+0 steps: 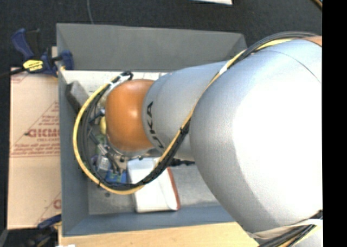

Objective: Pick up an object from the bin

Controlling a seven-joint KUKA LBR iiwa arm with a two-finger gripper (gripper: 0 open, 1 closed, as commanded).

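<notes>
The arm (244,132) reaches deep into the bin (162,45), gripper (111,165) low at left beside a white red-edged pad (154,196), likely hunting something underneath; open or closed, I cannot tell

A single camera looks down into the grey metal bin (152,50) from above, tilted a little so the far wall's inner face shows. It stands close: the arm (260,132), entering from the right edge, covers much of the bin's floor
</notes>
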